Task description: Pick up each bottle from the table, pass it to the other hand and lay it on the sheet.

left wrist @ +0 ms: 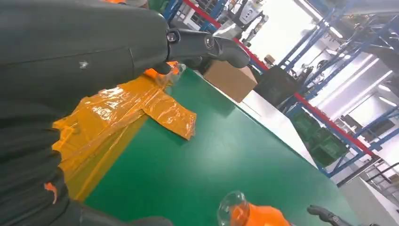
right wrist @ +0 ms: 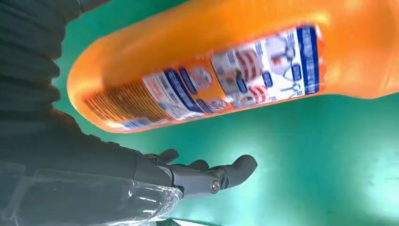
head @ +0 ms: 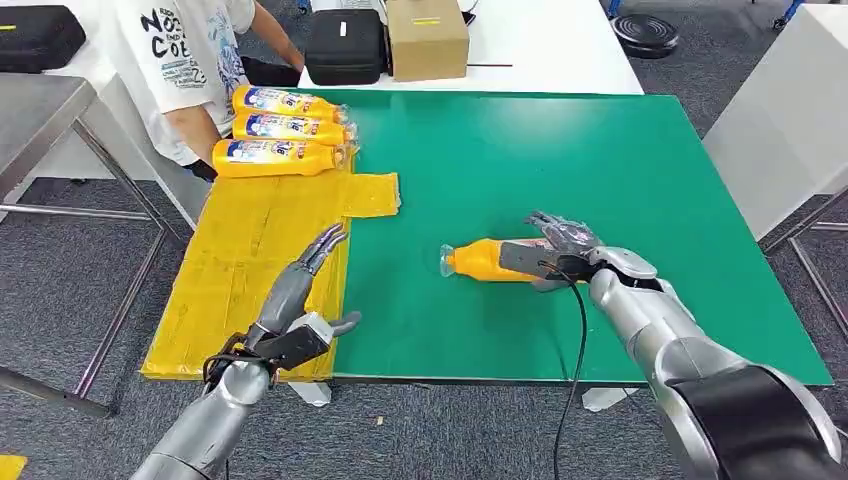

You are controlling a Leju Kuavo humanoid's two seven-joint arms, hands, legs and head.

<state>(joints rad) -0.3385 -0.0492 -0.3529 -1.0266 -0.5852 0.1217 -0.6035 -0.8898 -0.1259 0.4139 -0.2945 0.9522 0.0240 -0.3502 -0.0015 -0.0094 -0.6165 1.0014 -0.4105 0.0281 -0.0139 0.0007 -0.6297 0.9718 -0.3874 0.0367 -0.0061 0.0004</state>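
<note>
The right robot hand (head: 562, 243) sits at the orange bottle (head: 487, 260) out on the green bench (head: 620, 160), its dark fingers (head: 552, 222) arched over the bottle's body and the thumb low on the near side. From the right wrist view the bottle fills most of the frame with the fingers apart from it, so I cannot tell whether the hand has closed on it or only cups it. The bottle seems to lie on its side, or just off the bench, with its clear cap pointing toward the yellow sheet (head: 240, 270).

To do this step well, I'd say the hand should wrap the thick labelled middle rather than the tapering neck, and keep the neck end free, because that is the part the other hand can take at the handover. A smooth plastic bottle like this could roll or slip if pinched off-centre, so a firm hold before any lift looks wise.

The left robot hand (head: 300, 300) hangs over the sheet's near right edge, fingers stretched out and apart, holding nothing.

Three more orange bottles (head: 285, 130) lie side by side at the far end of the sheet, touching, caps toward the green. They look full, though I can't be sure. A person (head: 190, 60) stands just behind them.
</note>
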